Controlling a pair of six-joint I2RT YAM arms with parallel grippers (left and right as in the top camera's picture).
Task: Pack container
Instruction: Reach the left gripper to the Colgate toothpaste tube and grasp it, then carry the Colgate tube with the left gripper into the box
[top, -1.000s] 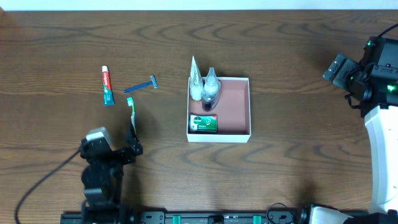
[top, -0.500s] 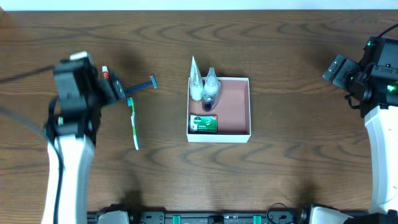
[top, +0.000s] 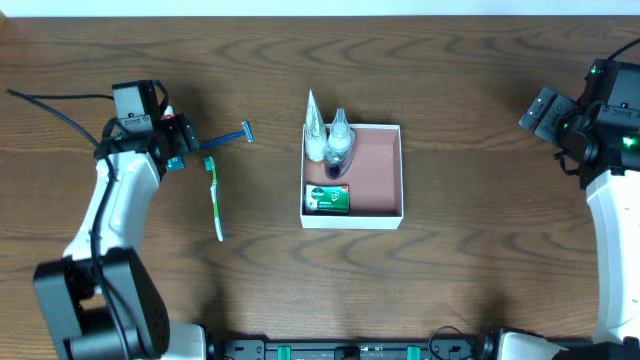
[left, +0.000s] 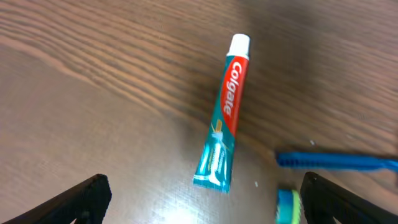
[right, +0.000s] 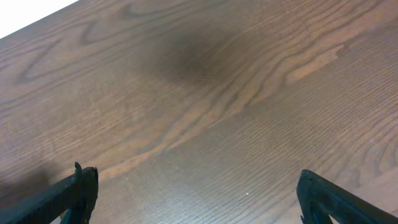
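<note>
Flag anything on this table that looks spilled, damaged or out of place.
Nothing looks spilled or damaged. The toothpaste, razor and toothbrush lie loose on the table outside the container, simply not yet packed.

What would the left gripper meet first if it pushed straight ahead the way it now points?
Most likely the red, white and teal toothpaste tube, lying on the dark wooden table and centred ahead of the open left gripper; depth is unclear.
</note>
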